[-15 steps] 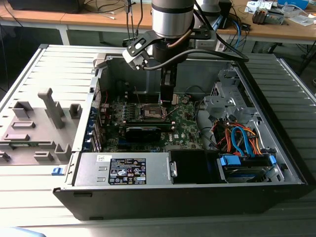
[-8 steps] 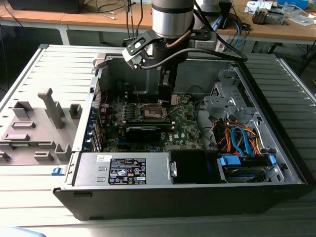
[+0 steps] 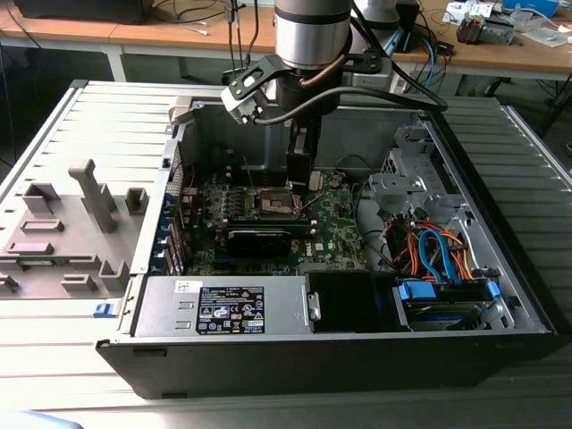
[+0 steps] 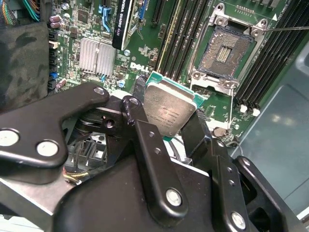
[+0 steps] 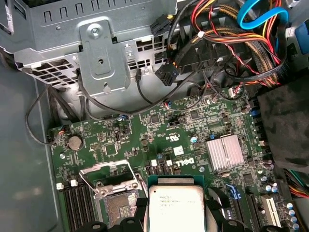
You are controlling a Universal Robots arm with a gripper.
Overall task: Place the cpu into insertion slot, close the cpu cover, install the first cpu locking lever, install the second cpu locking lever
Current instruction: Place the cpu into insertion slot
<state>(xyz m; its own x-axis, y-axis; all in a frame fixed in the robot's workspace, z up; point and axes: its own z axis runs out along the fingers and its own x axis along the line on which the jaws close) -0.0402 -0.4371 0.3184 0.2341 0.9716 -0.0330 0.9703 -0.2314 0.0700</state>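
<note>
Placement of the cpu (image 4: 169, 108) is the step in hand: the fingers (image 4: 136, 116) pinch it by two opposite edges, metal top facing up toward the wrist, so the chip sits right between the fingertips in both wrist views. It appears to hang clear of the green board (image 5: 145, 130), touching nothing but the fingers. The insertion slot (image 4: 227, 50) lies near, a little beyond the fingertips and off to one side, not directly under the chip. Its dark centre is bare and exposed, so nothing is seated yet. The cpu cover (image 5: 106, 166) seems to stand swung open at the slot's edge, on the side near the fingers, though its exact tilt is hard to read. In the exterior view the gripper (image 3: 302, 179) reaches down inside the open case, just beside the slot. Seating the chip, as I judge it, calls for bringing it squarely over the slot, edges parallel to the metal rim and the chip level, then a gentle, straight descent, since a skewed drop could harm the contacts. Cover and levers remain undone.
</note>
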